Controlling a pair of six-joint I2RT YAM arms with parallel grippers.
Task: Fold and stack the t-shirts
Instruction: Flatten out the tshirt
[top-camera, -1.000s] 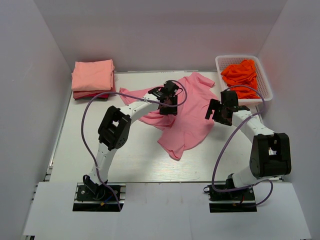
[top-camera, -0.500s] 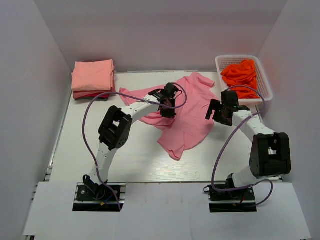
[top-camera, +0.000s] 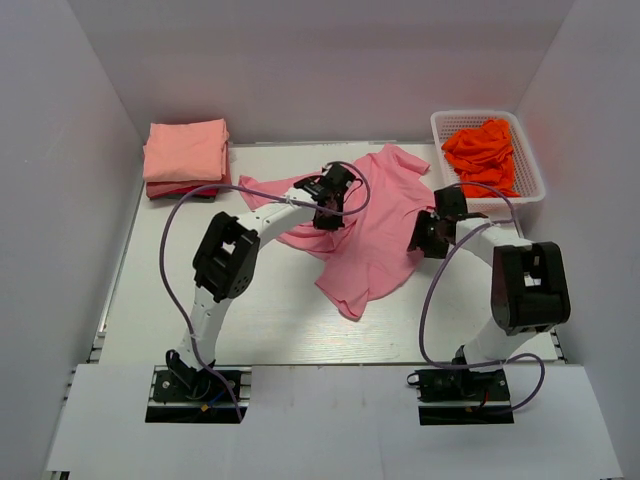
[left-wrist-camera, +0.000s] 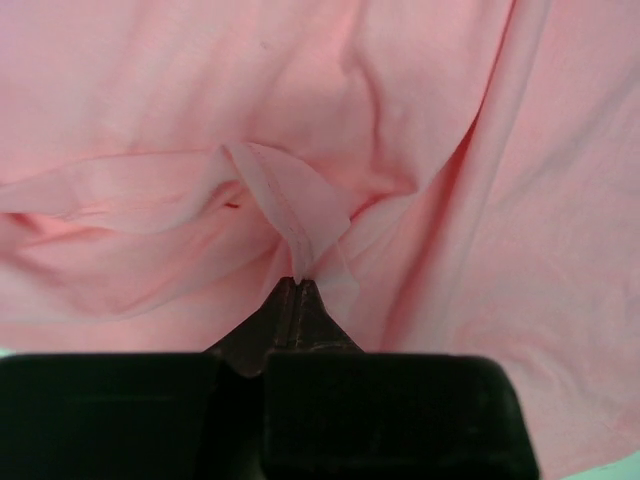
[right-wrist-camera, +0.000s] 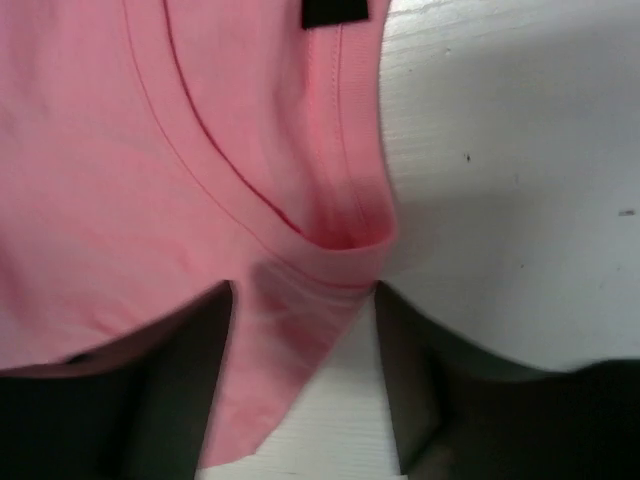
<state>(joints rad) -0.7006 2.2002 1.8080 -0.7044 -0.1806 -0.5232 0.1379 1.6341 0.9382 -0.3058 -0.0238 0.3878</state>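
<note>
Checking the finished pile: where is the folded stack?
In the top view, the folded stack sits at the far left corner, left of the pink shirt.

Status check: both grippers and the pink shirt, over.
Left gripper shut on a raised fold of the pink shirt. Right gripper open, astride its collar edge, not yet closed. Shirt crumpled mid-table; nothing on it but the arms.

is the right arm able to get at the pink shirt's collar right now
Probably yes: the right hand is open and straddles the collar of the pink shirt at the table surface, with nothing covering it.
</note>
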